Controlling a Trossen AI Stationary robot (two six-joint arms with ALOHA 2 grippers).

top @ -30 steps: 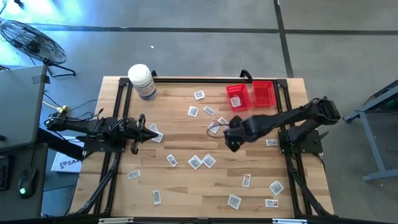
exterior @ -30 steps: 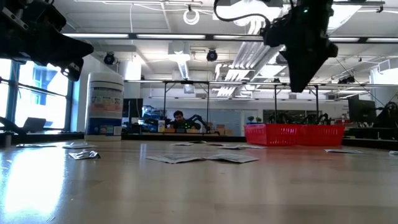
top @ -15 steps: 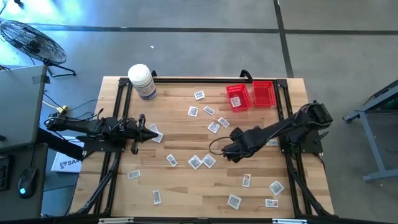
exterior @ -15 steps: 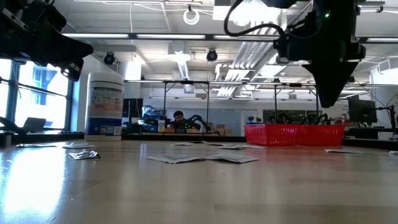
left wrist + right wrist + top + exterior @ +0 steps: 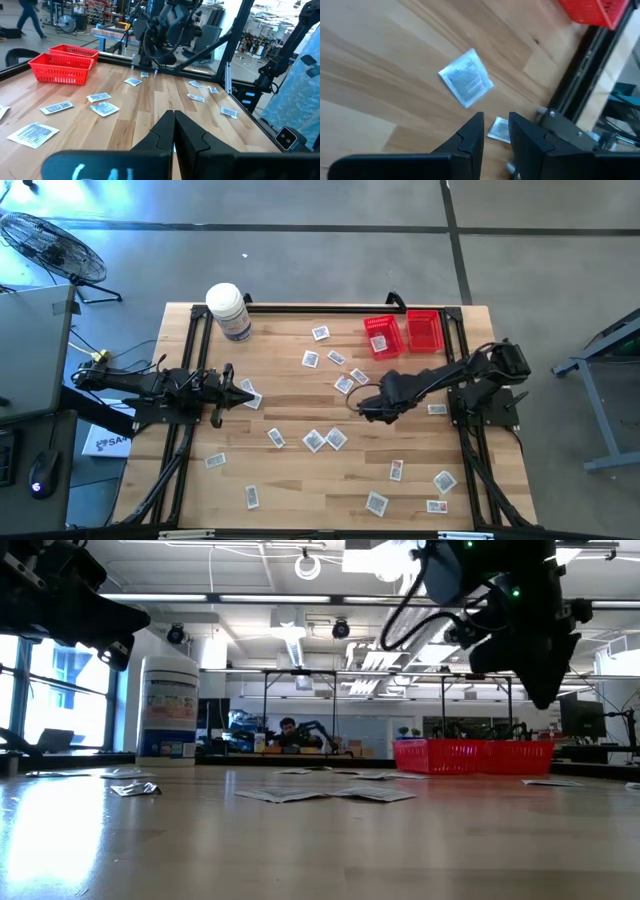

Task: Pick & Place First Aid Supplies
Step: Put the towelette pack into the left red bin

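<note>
I see the wooden table with both arms over it. The white bottle stands at its far left corner, two red baskets side by side at the far right. My right gripper hangs above the middle of the table, right of centre, fingers slightly apart and holding nothing. My left gripper waits at the left side, fingers pressed together and empty. The packets lie scattered flat across the boards; one packet sits just ahead of the right gripper.
</note>
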